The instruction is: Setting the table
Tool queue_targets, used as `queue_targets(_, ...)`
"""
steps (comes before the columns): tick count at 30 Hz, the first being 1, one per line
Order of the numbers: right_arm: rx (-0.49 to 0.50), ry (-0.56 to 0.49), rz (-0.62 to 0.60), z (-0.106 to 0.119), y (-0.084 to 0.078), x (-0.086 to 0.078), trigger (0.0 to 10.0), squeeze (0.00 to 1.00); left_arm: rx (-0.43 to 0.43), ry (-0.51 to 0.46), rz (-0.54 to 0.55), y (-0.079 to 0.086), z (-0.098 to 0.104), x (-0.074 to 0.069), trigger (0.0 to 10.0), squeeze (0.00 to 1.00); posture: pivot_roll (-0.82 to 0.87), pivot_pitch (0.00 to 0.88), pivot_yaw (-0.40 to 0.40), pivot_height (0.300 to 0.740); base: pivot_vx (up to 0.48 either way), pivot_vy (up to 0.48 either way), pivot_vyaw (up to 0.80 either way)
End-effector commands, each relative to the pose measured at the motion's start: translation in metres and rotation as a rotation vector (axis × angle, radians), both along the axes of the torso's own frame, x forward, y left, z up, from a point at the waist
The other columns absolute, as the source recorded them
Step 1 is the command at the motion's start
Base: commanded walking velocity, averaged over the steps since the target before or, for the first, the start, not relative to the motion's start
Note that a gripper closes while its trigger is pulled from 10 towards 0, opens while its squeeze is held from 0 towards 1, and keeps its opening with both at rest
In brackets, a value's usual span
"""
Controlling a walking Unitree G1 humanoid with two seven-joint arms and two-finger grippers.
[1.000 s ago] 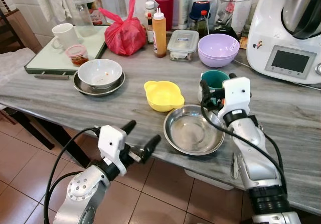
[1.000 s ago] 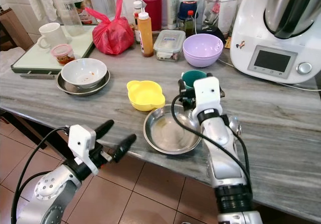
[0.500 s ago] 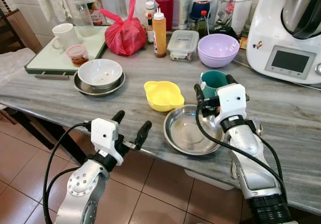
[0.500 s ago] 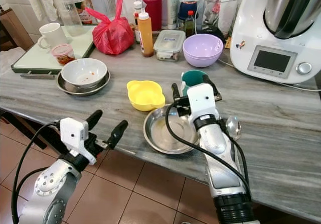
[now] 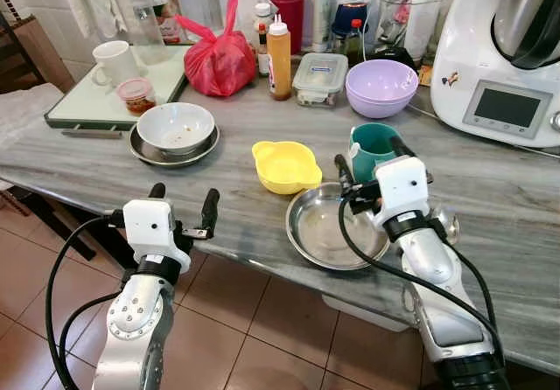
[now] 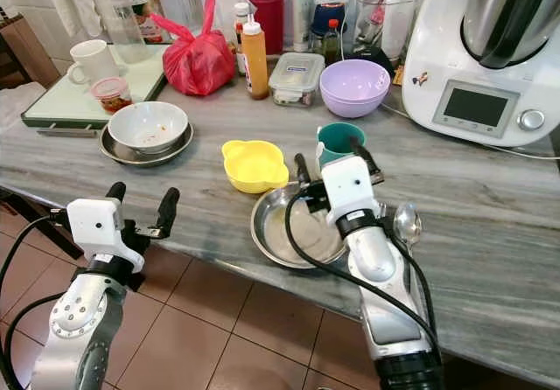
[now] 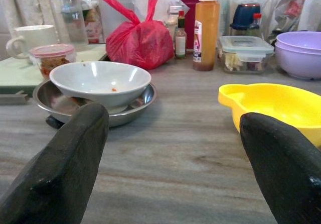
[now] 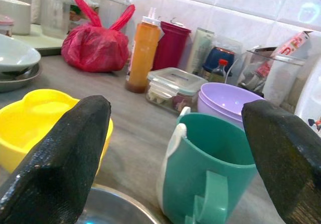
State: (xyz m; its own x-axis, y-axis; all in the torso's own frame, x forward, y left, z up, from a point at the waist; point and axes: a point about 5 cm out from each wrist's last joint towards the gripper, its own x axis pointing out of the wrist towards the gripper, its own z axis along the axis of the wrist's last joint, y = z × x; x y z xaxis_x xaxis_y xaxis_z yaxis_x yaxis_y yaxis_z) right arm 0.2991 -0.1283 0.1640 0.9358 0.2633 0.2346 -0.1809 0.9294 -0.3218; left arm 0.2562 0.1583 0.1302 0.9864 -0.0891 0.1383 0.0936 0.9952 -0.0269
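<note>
Setting the table, head and wrist views. We see the right hand hovering low over the far rim of the steel plate, its two black fingers spread wide. The teal mug stands upright on the bench directly ahead of that hand, in line with the gap between the fingers but no longer between them; its handle faces back toward the wrist. The mug sits just beyond the steel plate and just beside the yellow bowl, which lies to the robot's left of it. A spoon rests on the bench on the right side of the forearm.

The left hand is held at the near edge of the bench, fingers likewise spread and holding nothing; ahead of it, well apart, is the white bowl nested in a steel dish.

We judge the mug to have just been let go: the right hand is drawing back from it, empty.
</note>
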Motion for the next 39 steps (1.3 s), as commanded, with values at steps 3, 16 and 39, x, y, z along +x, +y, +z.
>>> queue_targets(3,-0.03,-0.021,0.062,0.005,0.009,-0.002,10.0,0.0,0.007,0.004,0.039,0.001,-0.001,0.0,10.0,0.0,-0.09,0.061,0.07,0.74,0.0,0.0,0.0)
queue_targets(16,-0.052,-0.033,0.084,0.006,0.014,-0.003,10.0,0.0,0.043,-0.024,0.113,0.004,0.003,0.004,10.0,0.0,-0.09,0.061,0.073,0.74,0.0,0.0,0.74)
queue_targets(39,-0.052,-0.022,0.135,0.006,0.021,-0.001,10.0,0.0,0.106,-0.019,0.195,0.008,-0.003,0.007,10.0,0.0,-0.08,0.048,0.063,0.74,0.0,0.0,0.8)
